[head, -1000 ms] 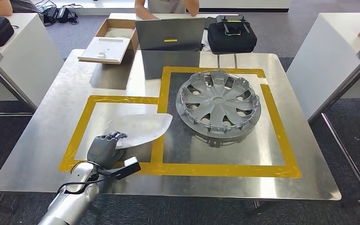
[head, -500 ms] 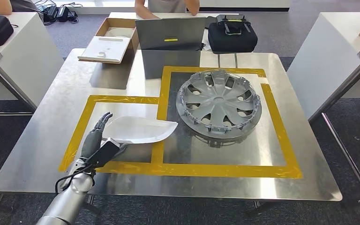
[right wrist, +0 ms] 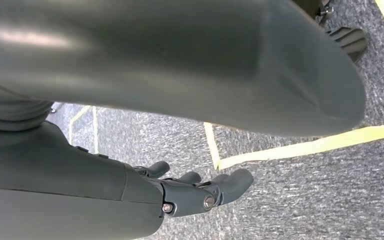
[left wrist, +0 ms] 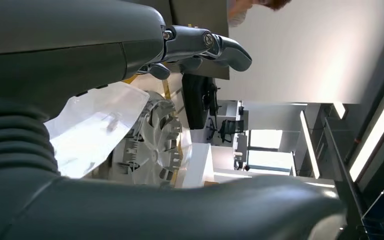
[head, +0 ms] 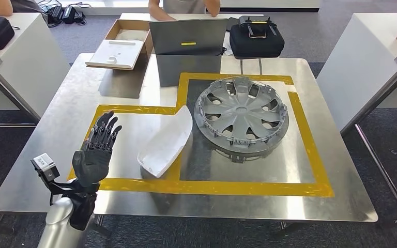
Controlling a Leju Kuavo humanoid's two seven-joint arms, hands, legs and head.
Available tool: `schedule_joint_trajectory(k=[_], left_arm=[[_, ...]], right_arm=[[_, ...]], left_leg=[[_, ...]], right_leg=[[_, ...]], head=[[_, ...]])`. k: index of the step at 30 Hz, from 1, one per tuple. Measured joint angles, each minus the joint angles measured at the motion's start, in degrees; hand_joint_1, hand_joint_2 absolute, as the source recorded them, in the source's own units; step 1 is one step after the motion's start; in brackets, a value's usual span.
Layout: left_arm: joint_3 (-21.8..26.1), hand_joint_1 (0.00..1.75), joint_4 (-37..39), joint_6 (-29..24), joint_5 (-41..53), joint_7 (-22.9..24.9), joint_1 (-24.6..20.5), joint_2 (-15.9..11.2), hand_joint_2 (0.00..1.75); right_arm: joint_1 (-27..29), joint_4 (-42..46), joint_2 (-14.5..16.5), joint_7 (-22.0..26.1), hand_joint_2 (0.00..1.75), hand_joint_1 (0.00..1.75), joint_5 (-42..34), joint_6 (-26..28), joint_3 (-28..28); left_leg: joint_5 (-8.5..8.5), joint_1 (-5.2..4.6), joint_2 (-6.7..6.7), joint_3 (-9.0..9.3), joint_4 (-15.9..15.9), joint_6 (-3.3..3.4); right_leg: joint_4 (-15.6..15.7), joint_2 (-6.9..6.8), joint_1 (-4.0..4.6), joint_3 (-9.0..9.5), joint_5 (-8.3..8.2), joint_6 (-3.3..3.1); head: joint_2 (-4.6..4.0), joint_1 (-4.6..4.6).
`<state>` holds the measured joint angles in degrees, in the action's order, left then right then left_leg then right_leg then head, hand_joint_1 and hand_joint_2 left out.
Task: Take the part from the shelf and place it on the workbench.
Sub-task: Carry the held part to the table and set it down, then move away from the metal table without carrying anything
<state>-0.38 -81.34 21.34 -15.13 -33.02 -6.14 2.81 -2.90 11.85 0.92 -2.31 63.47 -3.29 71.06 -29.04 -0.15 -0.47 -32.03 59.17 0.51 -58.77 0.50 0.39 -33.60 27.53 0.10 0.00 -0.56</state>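
Observation:
The white curved part (head: 166, 142) lies on the metal workbench (head: 57, 129), across the yellow tape between the two marked squares, its upper end close to the grey wheel cover (head: 241, 113). My left hand (head: 97, 150) hovers to the left of the part with its fingers spread, apart from it and holding nothing. In the left wrist view the white part (left wrist: 97, 125) and the wheel cover (left wrist: 155, 145) show beyond my left hand (left wrist: 130, 50). My right hand (right wrist: 190, 192) hangs over grey carpet, its fingers loosely extended and holding nothing.
A laptop (head: 187, 37), an open cardboard box with a white tray (head: 120, 49) and a black case (head: 256, 39) stand at the bench's far edge, where a person (head: 183, 6) stands. White tables flank the bench on both sides.
My left hand has let go of the white part and drawn back to the left, fingers spread. The part has swung round and now lies on the bench, one end toward the wheel cover.

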Motion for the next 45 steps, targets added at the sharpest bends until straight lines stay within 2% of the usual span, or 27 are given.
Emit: schedule_joint_trajectory(k=[3, 7, 9, 10, 12, 13, 14, 15, 16, 18, 20, 22, 24, 26, 28, 29, 30, 31, 32, 34, 35, 38, 39, 40, 43, 44, 45], left_arm=[[0.64, 0.0, -1.61, -0.2, 0.02, 0.13, 0.53, 0.24, 0.0], [1.74, 0.0, -2.83, -0.78, 0.3, 0.43, 1.28, 0.3, 0.0], [2.11, 0.0, -3.37, -0.89, 0.53, 0.37, 1.69, 0.35, 0.0], [2.27, 0.0, -3.62, -0.92, 0.65, 0.33, 1.88, 0.36, 0.0], [2.61, 0.0, -3.98, -0.99, 0.88, 0.3, 2.41, 0.37, 0.0], [2.79, 0.0, -4.07, -1.03, 1.02, 0.31, 2.73, 0.38, 0.0], [2.9, 0.0, -4.11, -1.07, 1.14, 0.33, 3.02, 0.38, 0.0], [2.98, 0.0, -4.14, -1.11, 1.25, 0.36, 3.22, 0.38, 0.0], [3.03, 0.0, -4.15, -1.16, 1.28, 0.37, 3.32, 0.38, 0.0], [3.09, 0.0, -4.23, -1.22, 1.32, 0.38, 3.35, 0.38, 0.0], [3.14, 0.0, -4.29, -1.26, 1.5, 0.37, 3.34, 0.37, 0.0], [3.16, 0.0, -4.28, -1.28, 1.79, 0.32, 3.35, 0.35, 0.0], [3.16, 0.0, -4.24, -1.31, 2.01, 0.15, 3.36, 0.24, 0.0], [3.16, 0.0, -4.15, -1.4, 2.15, -0.08, 3.33, 0.06, 0.0], [3.16, 0.0, -3.95, -1.5, 2.24, -0.18, 3.34, -0.1, 0.0], [3.16, 0.0, -3.82, -1.55, 2.27, -0.2, 3.36, -0.14, 0.0], [3.16, 0.0, -3.72, -1.6, 2.28, -0.22, 3.36, -0.17, 0.0], [3.16, 0.0, -3.65, -1.65, 2.3, -0.26, 3.34, -0.18, 0.0], [3.16, 0.0, -3.62, -1.69, 2.31, -0.3, 3.28, -0.18, 0.0], [3.15, 0.0, -3.63, -1.74, 2.34, -0.41, 3.15, -0.18, 0.0], [3.14, 0.0, -3.64, -1.79, 2.36, -0.47, 3.11, -0.18, 0.0], [3.15, 0.0, -3.63, -2.0, 2.46, -0.62, 3.27, -0.17, 0.0], [3.15, 0.0, -3.62, -2.03, 2.48, -0.64, 3.32, -0.16, 0.0], [3.16, 0.0, -3.62, -2.07, 2.49, -0.68, 3.35, -0.14, 0.0], [3.18, 0.0, -3.5, -2.13, 2.87, -0.73, 3.6, -0.11, 0.0], [3.18, 0.0, -3.41, -2.15, 3.03, -0.73, 3.75, -0.12, 0.0], [3.18, 0.0, -3.34, -2.17, 3.15, -0.73, 3.88, -0.11, 0.0]], right_arm=[[-0.01, 0.0, 0.01, 0.02, 0.0, 0.0, 0.1, -0.06, 0.0], [-0.03, 0.01, 0.1, 0.09, 0.0, 0.0, 0.51, -0.2, 0.0], [-0.06, 0.03, 0.05, 0.11, 0.0, 0.0, 0.8, -0.28, 0.0], [-0.07, 0.04, 0.03, 0.11, 0.0, 0.0, 0.91, -0.31, 0.0], [-0.07, 0.04, 0.03, 0.11, 0.0, 0.0, 1.08, -0.34, 0.0], [-0.06, 0.04, 0.02, 0.1, 0.0, 0.0, 1.13, -0.34, 0.0], [-0.05, 0.04, 0.02, 0.1, 0.0, 0.0, 1.14, -0.35, 0.0], [-0.06, 0.04, 0.02, 0.1, 0.0, 0.0, 1.14, -0.37, 0.0], [-0.07, 0.05, 0.02, 0.1, 0.0, 0.0, 1.14, -0.38, 0.0], [-0.16, 0.05, 0.06, 0.1, 0.0, 0.0, 1.14, -0.42, 0.0], [-0.26, 0.06, 0.08, 0.1, 0.0, 0.0, 1.14, -0.56, 0.0], [-0.29, 0.07, 0.07, 0.11, 0.0, 0.0, 1.14, -0.71, 0.0], [-0.31, 0.07, 0.08, 0.15, 0.0, 0.0, 1.15, -0.8, 0.0], [-0.32, 0.07, 0.08, 0.19, 0.0, 0.0, 1.16, -0.85, 0.0], [-0.3, 0.07, 0.07, 0.19, 0.0, 0.0, 1.16, -0.91, 0.0], [-0.3, 0.07, 0.07, 0.19, 0.0, 0.0, 1.16, -0.96, 0.0], [-0.3, 0.07, 0.07, 0.19, 0.0, 0.0, 1.16, -0.99, 0.0], [-0.3, 0.07, 0.07, 0.19, 0.0, 0.0, 1.17, -1.03, 0.0], [-0.31, 0.07, 0.08, 0.2, 0.0, 0.0, 1.18, -1.05, 0.0], [-0.3, 0.07, 0.09, 0.21, 0.0, 0.0, 1.18, -1.08, 0.0], [-0.3, 0.07, 0.09, 0.23, 0.0, 0.0, 1.18, -1.08, 0.0], [-0.27, 0.06, 0.08, 0.28, 0.0, 0.0, 1.2, -1.08, 0.0], [-0.22, 0.05, 0.09, 0.27, 0.0, 0.0, 1.2, -1.08, 0.0], [-0.18, 0.05, 0.11, 0.27, 0.0, 0.0, 1.2, -1.08, 0.0], [-0.21, 0.04, 0.17, 0.29, 0.0, 0.0, 1.2, -1.08, 0.0], [-0.23, 0.04, 0.17, 0.31, 0.0, 0.0, 1.2, -1.08, 0.0], [-0.24, 0.04, 0.17, 0.33, 0.0, 0.0, 1.2, -1.08, 0.0]], left_leg=[[-0.04, -0.07, 0.01, -0.01, 0.07, 0.06], [0.17, -0.13, 0.05, 0.08, -0.11, 0.59], [0.82, 0.3, 0.2, 0.36, -0.85, 0.95], [1.09, 0.53, 0.31, 0.43, -1.2, 1.12], [1.29, 0.59, 0.5, 0.25, -1.29, 1.26], [1.32, 0.63, 0.58, 0.12, -1.23, 1.22], [1.33, 0.7, 0.64, 0.02, -1.13, 1.13], [1.33, 0.83, 0.67, -0.08, -1.0, 0.98], [1.28, 1.03, 0.66, -0.16, -0.8, 0.74], [1.11, 1.3, 0.58, -0.44, -0.26, -0.06], [1.2, 1.28, 0.45, -0.75, 0.07, -1.01], [1.64, 1.27, 0.35, -0.9, -0.1, -1.87], [0.78, 1.46, 0.34, -1.3, 0.54, -2.56], [-3.04, 1.56, 0.37, -3.06, 5.14, -2.95], [-7.37, 1.55, 0.38, -5.58, 12.56, -3.16], [-8.24, 1.54, 0.37, -6.06, 14.92, -3.17], [-7.93, 1.54, 0.37, -5.51, 15.2, -3.11], [-6.63, 1.53, 0.38, -3.86, 13.24, -2.98], [-4.89, 1.53, 0.38, -1.31, 9.48, -2.81], [-3.13, 1.35, 0.33, 3.21, 1.97, -2.41], [-2.9, 1.19, 0.29, 4.18, -0.1, -2.18], [-2.09, 0.87, 0.27, 3.58, -0.88, -1.0], [-1.57, 0.91, 0.36, 3.25, -0.97, -0.44], [-0.99, 0.98, 0.46, 2.78, -1.12, 0.08], [0.8, 0.91, 0.62, 0.63, -1.09, 0.75], [1.37, 0.83, 0.64, -0.17, -0.98, 0.76], [1.9, 0.77, 0.66, -1.01, -0.82, 0.75]], right_leg=[[0.07, 0.0, -0.08, 0.02, -0.04, 0.05], [0.26, -0.01, -0.26, 0.11, -0.23, 0.57], [-0.93, -0.05, -0.19, -0.28, 0.93, 0.91], [-2.93, -0.08, -0.23, -1.09, 2.45, 1.08], [-10.03, -0.13, -0.63, -4.01, 6.43, 1.51], [-13.43, -0.14, -0.88, -5.4, 7.74, 1.74], [-15.32, -0.16, -1.12, -6.07, 8.02, 1.98], [-14.95, -0.19, -1.37, -5.69, 7.12, 2.21], [-12.29, -0.23, -1.62, -4.17, 5.31, 2.42], [-4.59, -0.23, -1.87, -0.03, 2.34, 2.7], [-0.72, -0.07, -1.68, 1.86, 1.67, 2.19], [-0.56, 0.04, -1.42, 1.54, 1.51, 1.12], [-0.22, -0.11, -1.46, 1.12, 0.92, -0.02], [-0.02, -0.29, -1.51, 0.42, 0.2, -0.91], [-0.07, -0.39, -1.32, -0.54, -0.47, -1.23], [-0.12, -0.42, -1.21, -1.05, -0.84, -1.26], [-0.19, -0.43, -1.14, -1.57, -1.22, -1.21], [-0.28, -0.43, -1.1, -2.07, -1.58, -1.11], [-0.38, -0.41, -1.09, -2.53, -1.92, -0.94], [-0.5, -0.39, -1.05, -3.18, -2.59, -0.37], [-0.5, -0.38, -1.05, -3.33, -2.96, 0.01], [-0.2, -0.26, -1.2, -3.46, -4.06, 1.21], [-0.55, -0.24, -1.27, -3.69, -3.48, 1.54], [-1.84, -0.21, -1.33, -4.2, -1.87, 1.83], [-11.34, -0.24, -1.3, -6.87, 6.02, 2.25], [-14.25, -0.24, -1.28, -7.29, 7.2, 2.28], [-15.62, -0.25, -1.25, -6.91, 7.06, 2.22]], head=[[0.0, 0.02], [0.0, -0.02], [0.0, 0.09], [0.0, 0.21], [0.0, 0.41], [0.0, 0.46], [0.0, 0.47], [0.0, 0.49], [0.0, 0.51], [0.0, 0.72], [0.0, 0.96], [0.0, 1.01], [0.0, 0.94], [0.0, 0.78], [0.0, 0.61], [0.0, 0.56], [0.0, 0.55], [0.0, 0.55], [0.0, 0.54], [0.0, 0.53], [0.0, 0.54], [0.0, 0.56], [0.0, 0.61], [0.0, 0.71], [0.0, 1.12], [0.0, 1.17], [0.0, 1.19]])
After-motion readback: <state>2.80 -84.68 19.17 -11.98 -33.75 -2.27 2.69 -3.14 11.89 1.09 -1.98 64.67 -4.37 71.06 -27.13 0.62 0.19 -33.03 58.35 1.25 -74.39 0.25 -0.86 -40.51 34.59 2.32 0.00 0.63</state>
